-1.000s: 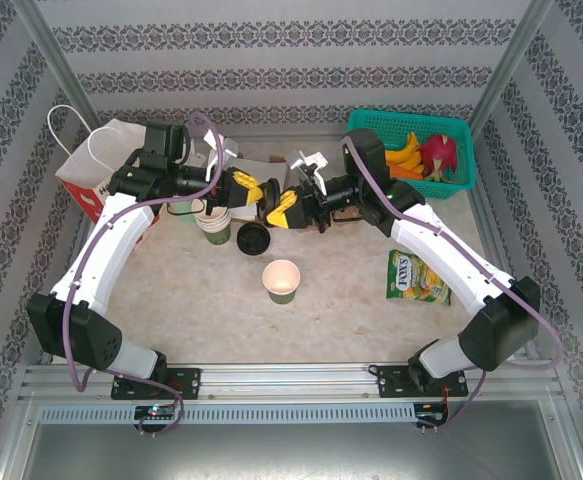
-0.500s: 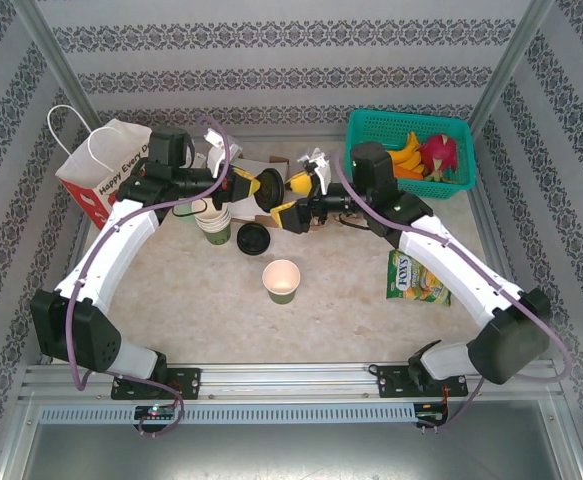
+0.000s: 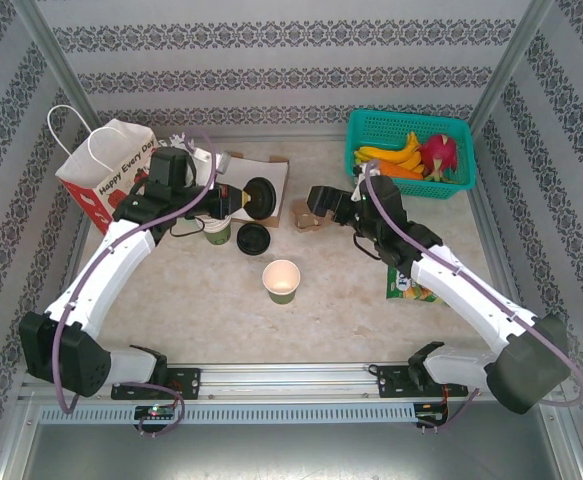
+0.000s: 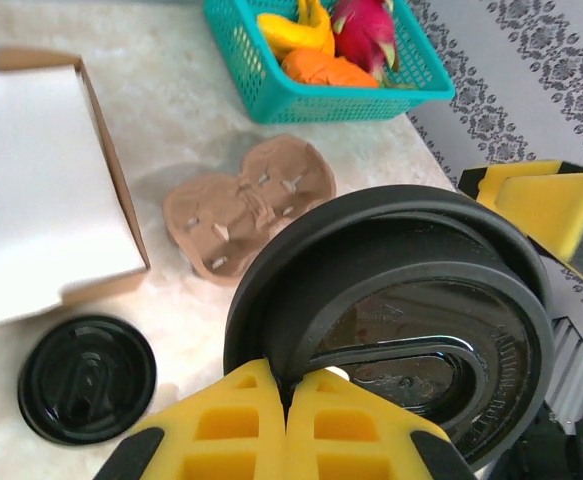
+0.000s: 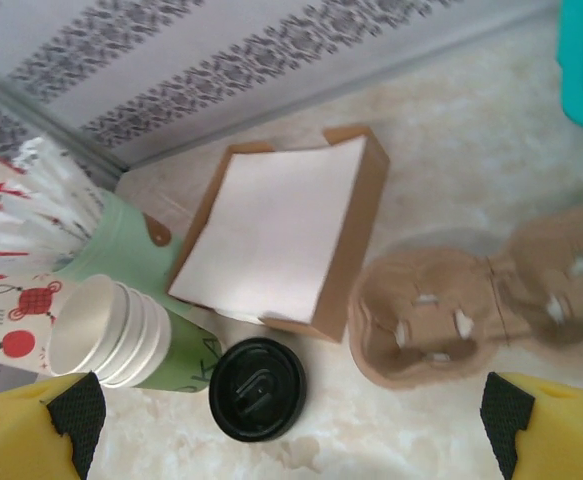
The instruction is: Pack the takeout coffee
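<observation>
1. Pinching the black lid [image 3: 258, 194] by its rim with the left gripper [image 3: 237, 198], jaws clamped tight on the edge; showing in the left wrist view as yellow fingers [image 4: 241, 425] meeting at the lid's lower rim.
2. Holding that lid in the air above the far middle of the table [image 3: 201, 300], tilted up on edge, not lying flat.
3. Targeting the open cup [image 3: 281, 281]: standing upright on the table, mouth up, no lid on, long axis vertical.
4. Placing that cup toward the near edge from the left gripper, slightly to its right, and lower.
5. Judging the next move as needing a pull back toward the bases plus a descent, and a wrist roll to level the lid over the mouth before pressing.
6. Hanging the right gripper [image 3: 321, 200] near the cardboard carrier [image 3: 301, 215], jaws spread wide, gripping nothing.
7. Rating both grippers as roughly equally far from the cup; favouring the left, since it is carrying the lid.
8. Reaching the left arm forward up the left side, forearm angling in toward centre, wrist turned sideways; stretching the right arm diagonally in from the right base.
9. Flagging the spare lid [image 3: 252, 238], lying flat just beside the stacked cups [image 3: 214, 226], between the left gripper and the open cup: possibly clipping it on a low path.
</observation>
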{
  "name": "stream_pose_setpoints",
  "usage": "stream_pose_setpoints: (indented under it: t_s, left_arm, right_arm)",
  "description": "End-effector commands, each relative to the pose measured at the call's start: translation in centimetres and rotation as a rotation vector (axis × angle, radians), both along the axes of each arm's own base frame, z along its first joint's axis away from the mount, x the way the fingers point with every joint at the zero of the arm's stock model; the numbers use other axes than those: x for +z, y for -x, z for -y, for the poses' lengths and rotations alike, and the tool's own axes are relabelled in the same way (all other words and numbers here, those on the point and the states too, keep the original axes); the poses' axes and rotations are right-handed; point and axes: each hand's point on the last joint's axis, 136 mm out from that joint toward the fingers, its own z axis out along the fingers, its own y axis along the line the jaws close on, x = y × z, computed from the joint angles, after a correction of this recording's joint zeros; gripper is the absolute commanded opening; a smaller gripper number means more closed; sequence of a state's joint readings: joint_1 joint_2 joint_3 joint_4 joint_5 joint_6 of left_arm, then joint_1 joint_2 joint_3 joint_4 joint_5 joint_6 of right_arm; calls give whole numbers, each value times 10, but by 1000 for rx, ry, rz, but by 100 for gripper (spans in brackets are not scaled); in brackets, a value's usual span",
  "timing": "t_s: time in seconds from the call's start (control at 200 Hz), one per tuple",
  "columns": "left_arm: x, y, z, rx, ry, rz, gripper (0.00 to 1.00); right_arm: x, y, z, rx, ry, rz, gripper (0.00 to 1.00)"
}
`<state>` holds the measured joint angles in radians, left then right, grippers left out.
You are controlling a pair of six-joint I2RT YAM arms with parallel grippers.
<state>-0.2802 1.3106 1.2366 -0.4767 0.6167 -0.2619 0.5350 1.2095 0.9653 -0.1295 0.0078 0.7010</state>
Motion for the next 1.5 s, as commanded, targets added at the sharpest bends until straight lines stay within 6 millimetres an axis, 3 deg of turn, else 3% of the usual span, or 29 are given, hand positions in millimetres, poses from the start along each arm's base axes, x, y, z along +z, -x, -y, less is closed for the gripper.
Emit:
stream_pose_setpoints:
  t_s: [0.0, 0.31, 0.565, 0.739, 1.044, 1.494]
  left_arm:
    - [-12, 16, -3, 111, -8, -120, 0]
    - [-48, 61, 7, 130, -188, -344, 0]
    - [-72, 82, 24, 93, -245, -485, 0]
    - [-85, 89, 31, 100, -277, -516, 0]
    - [-110, 105, 34, 97, -325, -592, 0]
    - [-132, 103, 45, 81, -317, -587, 0]
  right_arm:
    - [-9, 8, 9, -105, -114, -69, 98]
    - [-54, 35, 0, -82, -243, -224, 98]
    - [-73, 55, -30, 62, -317, -292, 98]
    - [-69, 61, -47, 154, -414, -241, 98]
    - [-80, 78, -66, 266, -361, -239, 98]
    - [-93, 89, -87, 377, -361, -274, 98]
